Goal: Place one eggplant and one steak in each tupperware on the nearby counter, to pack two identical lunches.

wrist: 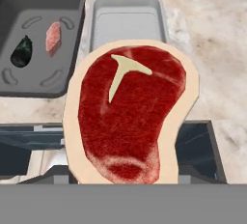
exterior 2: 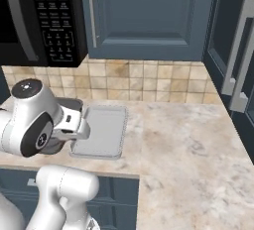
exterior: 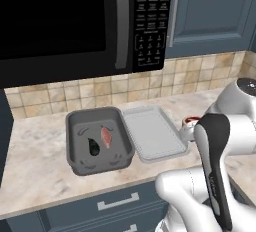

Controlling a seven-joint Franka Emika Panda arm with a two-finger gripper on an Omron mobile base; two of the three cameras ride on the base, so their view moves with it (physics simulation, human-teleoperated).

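Observation:
A large raw steak (wrist: pixel 128 117), red with a pale fat rim, hangs right in front of the hand camera and hides the fingertips; my gripper (exterior: pixel 189 127) is shut on it, above the counter (exterior: pixel 40 161) at the near side of the pale grey tupperware (exterior: pixel 152 136). Only a red sliver of that steak (exterior: pixel 191 121) shows in the left base view. The pale tray (wrist: pixel 126 25) has nothing in it. To its left, the dark grey tupperware (exterior: pixel 75 148) holds one dark eggplant (exterior: pixel 93 147) and one small steak (exterior: pixel 106 137). In the hand view, that tub (wrist: pixel 9 6) has the eggplant (wrist: pixel 21 51) beside the steak (wrist: pixel 53 37).
A black microwave (exterior: pixel 75 16) hangs over the tubs, with blue-grey wall cabinets (exterior 2: pixel 149 16) to its right. The tiled backsplash (exterior: pixel 150 81) runs behind the counter. Drawer fronts with silver handles (exterior: pixel 117 202) lie below. Open worktop (exterior 2: pixel 183 140) stretches right of the pale tray (exterior 2: pixel 101 130).

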